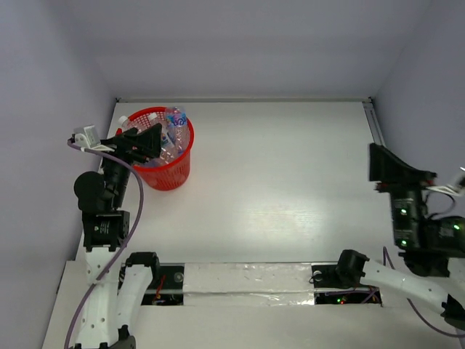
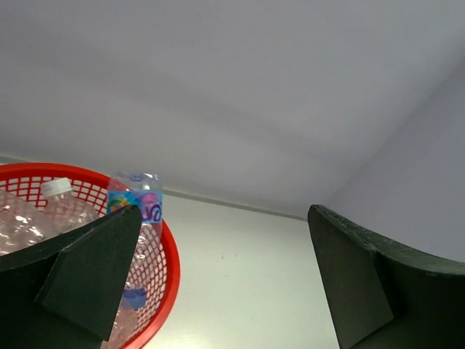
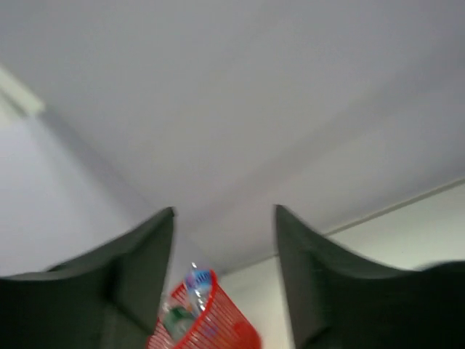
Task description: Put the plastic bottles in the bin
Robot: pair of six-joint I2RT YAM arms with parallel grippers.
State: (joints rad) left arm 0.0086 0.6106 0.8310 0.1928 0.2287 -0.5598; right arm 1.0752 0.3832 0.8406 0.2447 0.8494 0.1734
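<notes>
White tabletop (image 1: 290, 182), pale grey walls (image 1: 240, 43) on three sides. Far left corner, there's the red bin (image 1: 173, 173), part of its rim covered by the left gripper (image 1: 145, 142), fingers spread wide, nothing between them. Over at the right edge, well apart, the right gripper (image 1: 385, 166), jaws parted, empty; its wrist view is blurred. Inside the bin the plastic bottles (image 1: 175, 120) lie piled, too overlapped to count.

We see a red mesh bin (image 1: 166, 173) with a fine lattice pattern, holding clear bottles (image 1: 174, 123). One has a blue label (image 2: 138, 203) with pink and white marks, another a white cap (image 2: 57, 187). The surface (image 1: 290, 182) is off-white and the walls (image 1: 240, 43) pale lilac-grey. The left end effector (image 2: 225, 211) and right end effector (image 3: 225, 211) are matte black.
</notes>
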